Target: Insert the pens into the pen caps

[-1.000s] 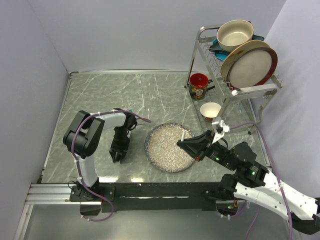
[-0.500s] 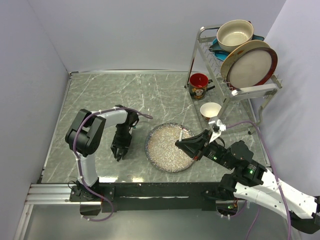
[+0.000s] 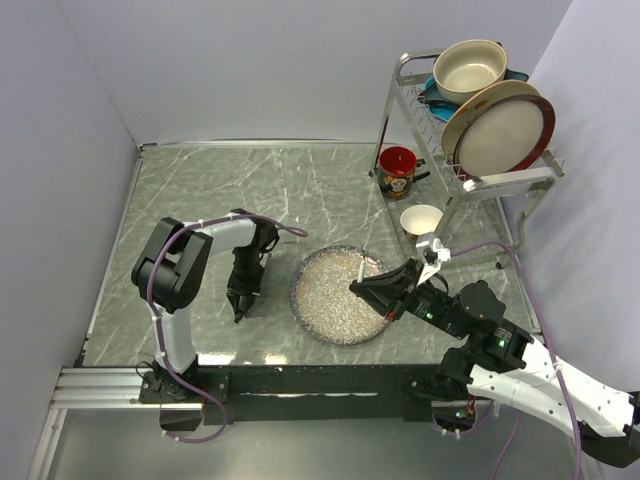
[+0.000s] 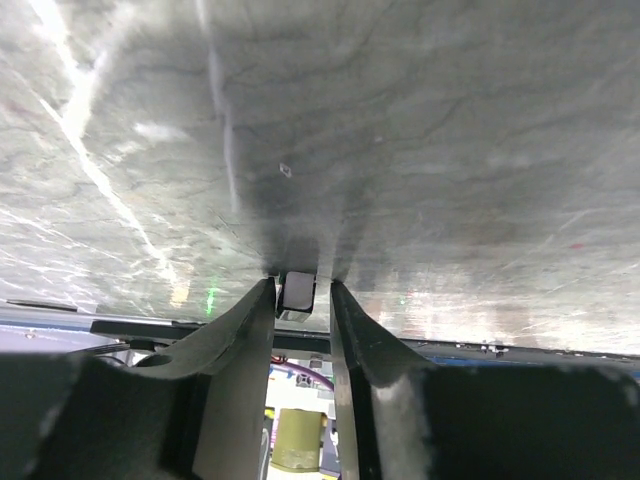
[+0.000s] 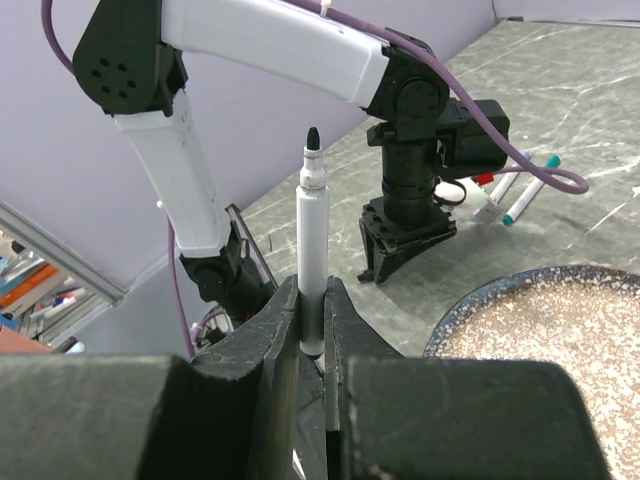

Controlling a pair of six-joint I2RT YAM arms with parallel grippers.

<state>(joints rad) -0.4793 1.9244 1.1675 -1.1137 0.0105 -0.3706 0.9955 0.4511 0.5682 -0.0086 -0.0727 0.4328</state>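
Note:
My right gripper [image 5: 312, 290] is shut on a white-barrelled pen [image 5: 313, 240], held upright with its bare black tip up. In the top view this pen [image 3: 361, 272] hangs over the right part of the speckled plate [image 3: 330, 305], in the right gripper [image 3: 364, 288]. My left gripper [image 3: 241, 306] points down at the table left of the plate. Its fingers [image 4: 252, 312] are closing around a small dark pen cap [image 4: 297, 290] standing on the table. Several capped pens [image 5: 524, 197] lie behind the left gripper [image 5: 403, 252].
A dish rack [image 3: 470, 130] with a pot and plates stands at the back right. A red mug [image 3: 397, 172] and a white cup [image 3: 421, 221] sit beside it. The table's near edge runs just in front of the left gripper.
The left gripper's jaws have narrowed around the cap and it has shifted slightly back. The right gripper with the pen barely moved over the plate.

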